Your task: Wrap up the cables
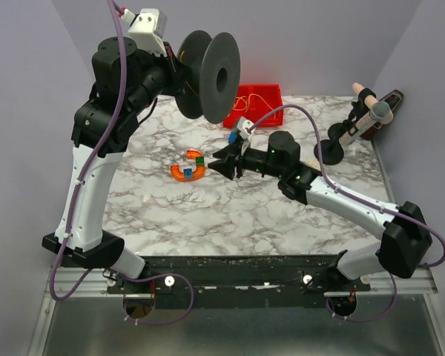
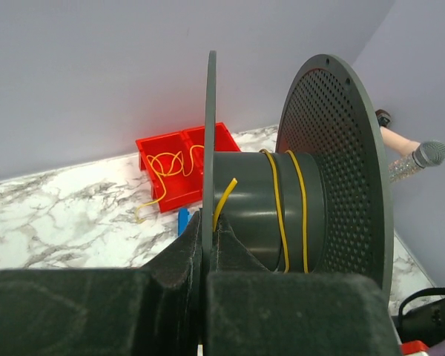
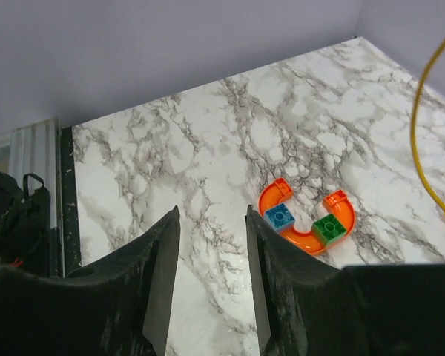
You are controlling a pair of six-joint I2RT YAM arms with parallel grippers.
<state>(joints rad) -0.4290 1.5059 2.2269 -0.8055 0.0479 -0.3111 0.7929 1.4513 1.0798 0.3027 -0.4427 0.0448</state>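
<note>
My left gripper (image 1: pixel 176 74) is raised at the back left and shut on one flange of a dark grey spool (image 1: pixel 211 74); in the left wrist view its jaws (image 2: pixel 208 226) pinch the thin flange (image 2: pixel 210 133). A thin yellow cable (image 2: pixel 282 215) runs a couple of turns round the spool core, with one end sticking out by the flange. More of the cable lies looped in a red bin (image 2: pixel 152 152), also seen from the top (image 1: pixel 271 93). My right gripper (image 1: pixel 224 165) is open and empty, held well above the table's middle (image 3: pixel 211 215). A stretch of cable (image 3: pixel 421 133) hangs at its right.
An orange curved toy track with a blue and a green brick (image 1: pixel 188 169) lies just left of the right gripper, also in the right wrist view (image 3: pixel 304 222). A microphone on a black stand (image 1: pixel 360 122) is at the back right. A small blue piece (image 2: pixel 182 220) lies by the bin.
</note>
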